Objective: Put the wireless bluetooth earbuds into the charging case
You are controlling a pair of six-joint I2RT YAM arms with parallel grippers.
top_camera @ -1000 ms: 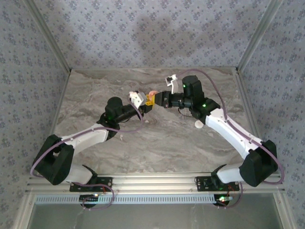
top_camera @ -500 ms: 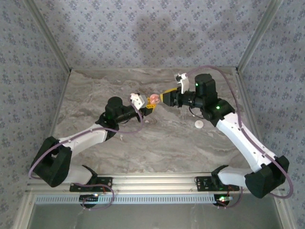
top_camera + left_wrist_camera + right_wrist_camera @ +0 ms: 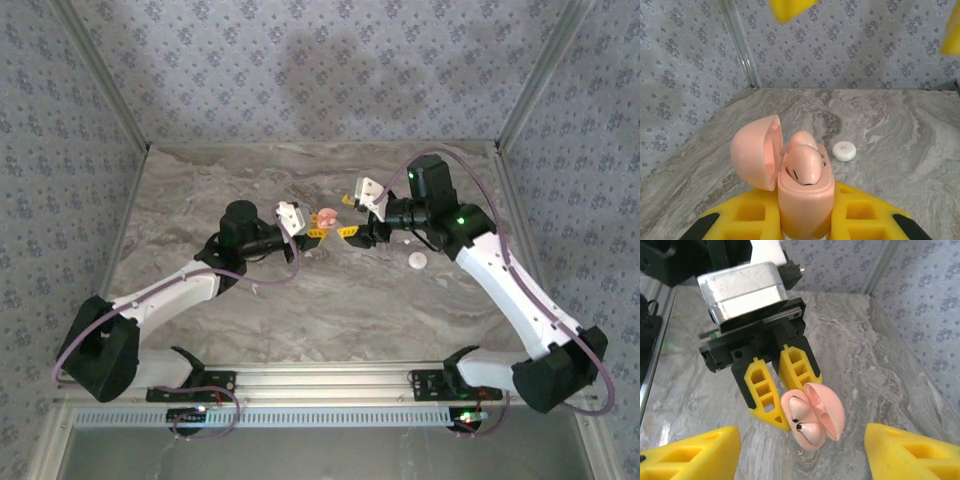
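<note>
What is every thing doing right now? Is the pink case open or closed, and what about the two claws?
charging case: lid open, gripped near its base.
wireless bluetooth earbuds: both sitting in the charging case, tops poking out.
left gripper: shut on the charging case.
right gripper: open, holding nothing.
white puck: lying flat on the table, nothing touching it.

Pink charging case (image 3: 805, 202), upright, lid open, two pink earbuds (image 3: 804, 165) seated inside
</note>
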